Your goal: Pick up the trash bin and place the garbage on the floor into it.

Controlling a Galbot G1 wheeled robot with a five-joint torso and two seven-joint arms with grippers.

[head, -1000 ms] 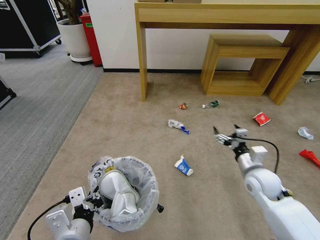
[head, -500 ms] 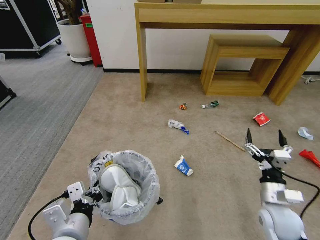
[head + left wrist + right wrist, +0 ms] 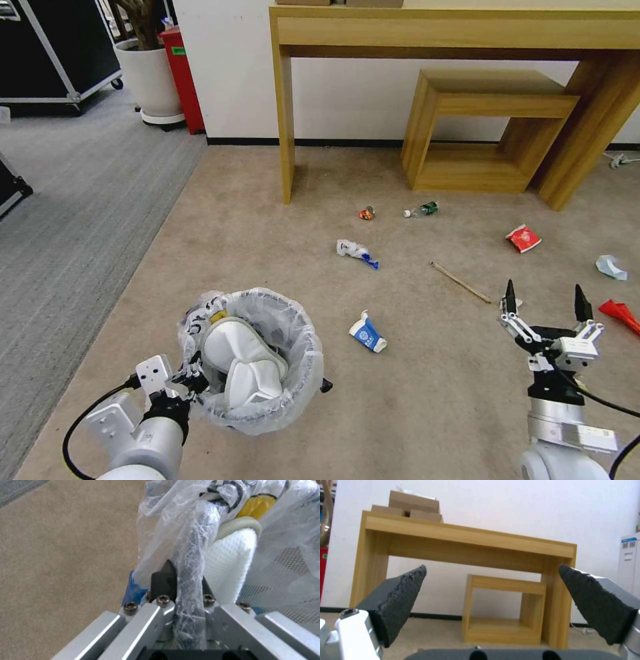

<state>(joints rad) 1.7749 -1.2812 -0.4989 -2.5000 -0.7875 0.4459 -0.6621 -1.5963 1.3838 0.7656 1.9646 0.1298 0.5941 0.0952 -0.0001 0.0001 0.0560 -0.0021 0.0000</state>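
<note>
- Left gripper [image 3: 190, 385], nearest the camera at the lower left, is pinched onto the rim of the trash bin [image 3: 293, 400]; the left wrist view shows its dark fingers [image 3: 164, 580] pressed on either side of the bag-wrapped rim [image 3: 193, 562].
- Trash bin is held up off the floor [image 3: 267, 220], directly ahead of the left gripper. Its crinkly clear liner carries black print and a yellow mark [image 3: 255, 505], and two white slippers [image 3: 240, 363] lie inside it.
- Right gripper [image 3: 547, 303] hangs at the lower right, its two black fingers [image 3: 510, 297] spread wide apart with nothing between them, pointing away from the robot. In the right wrist view the gripper [image 3: 491, 580] faces a wooden desk [image 3: 463, 536].
- Blue-and-white wrapper [image 3: 367, 333] lies on the carpet between the two grippers, just past the bin.
- Thin wooden stick [image 3: 460, 282] lies just beyond the right gripper, towards the left arm's side of it.
- Red paper scrap [image 3: 620, 313] sits just outside the right gripper, and a pale crumpled scrap [image 3: 611, 267] lies a little farther off.
- Crumpled white-and-blue wrapper [image 3: 357, 253] and a red packet [image 3: 523, 238] lie farther out.
- Small green-labelled bottle [image 3: 421, 210] and a small orange crumple [image 3: 367, 213] lie farthest, near the desk leg [image 3: 285, 133].
</note>
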